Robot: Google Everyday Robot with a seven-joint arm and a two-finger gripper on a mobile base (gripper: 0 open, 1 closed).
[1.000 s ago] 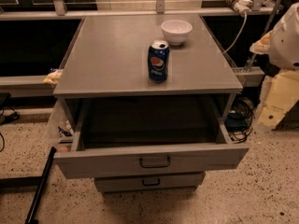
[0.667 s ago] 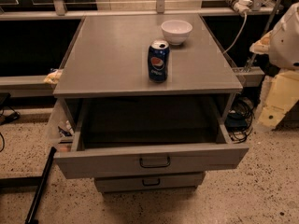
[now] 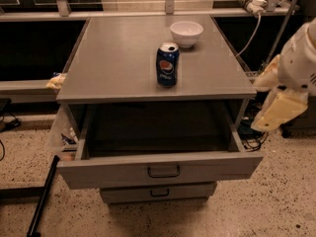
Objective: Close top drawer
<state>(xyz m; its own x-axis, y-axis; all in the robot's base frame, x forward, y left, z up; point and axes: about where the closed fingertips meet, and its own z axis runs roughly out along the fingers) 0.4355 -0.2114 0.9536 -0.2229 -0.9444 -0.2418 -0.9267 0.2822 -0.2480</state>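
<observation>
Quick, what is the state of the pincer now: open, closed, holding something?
The pincer: half open, holding nothing, though whether it is moving cannot be told; it hangs right of the cabinet, apart from the open top drawer.

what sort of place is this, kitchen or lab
Probably a lab or workshop: a grey metal drawer cabinet with its wide top drawer pulled open, a speckled stone floor, and a white power strip behind. The robot's cream gripper hangs at the cabinet's right.
</observation>
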